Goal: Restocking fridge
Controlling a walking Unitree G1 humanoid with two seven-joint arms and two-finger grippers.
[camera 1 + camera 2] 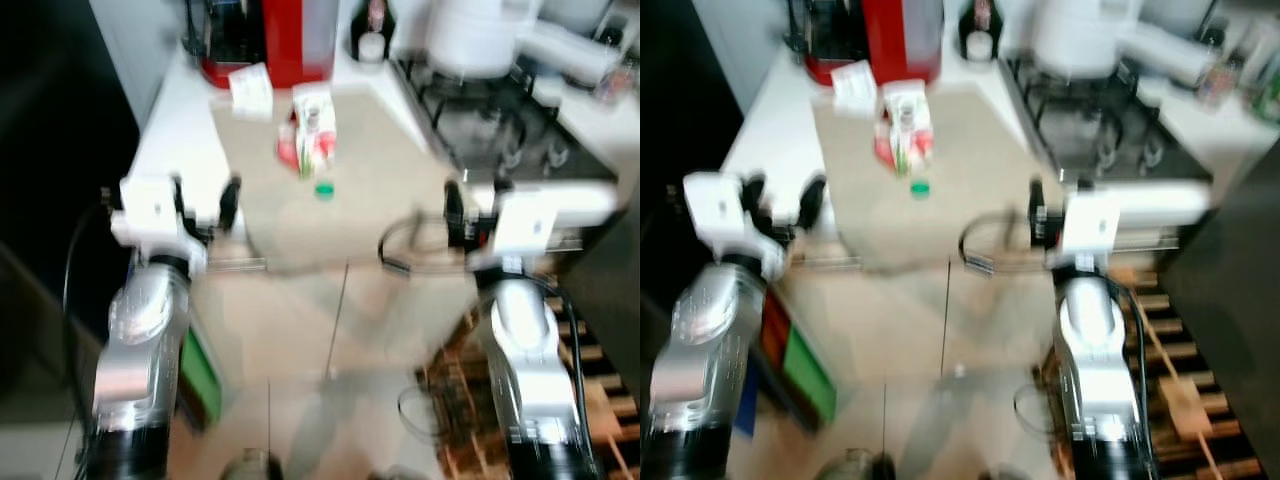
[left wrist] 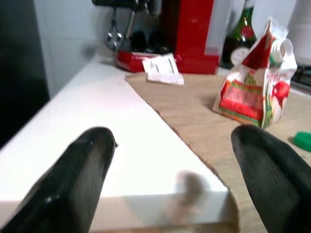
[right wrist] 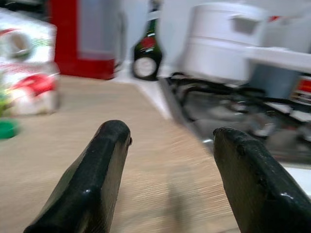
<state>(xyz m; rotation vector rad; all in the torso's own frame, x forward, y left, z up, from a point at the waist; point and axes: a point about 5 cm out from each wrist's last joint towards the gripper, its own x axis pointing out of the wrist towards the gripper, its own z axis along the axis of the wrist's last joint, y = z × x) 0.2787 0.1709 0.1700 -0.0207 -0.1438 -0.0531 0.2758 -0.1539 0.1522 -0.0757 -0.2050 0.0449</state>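
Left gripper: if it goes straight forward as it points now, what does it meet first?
Probably the red coffee machine; the juice carton stands on the wooden board slightly toward one finger's side. The open left gripper has bare counter before that. Depth is unclear, so it might still touch the carton.

red-and-white carton [image 1: 311, 140], green cap [image 1: 324, 189] (loose)

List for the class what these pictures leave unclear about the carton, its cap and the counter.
- Carton print: blurred in the left wrist view, unreadable.
- Green cap: cut off by the left wrist view's edge.
- Paper slip text: too small and blurred in the eye views.
- Bottle label: blurred, right wrist view.
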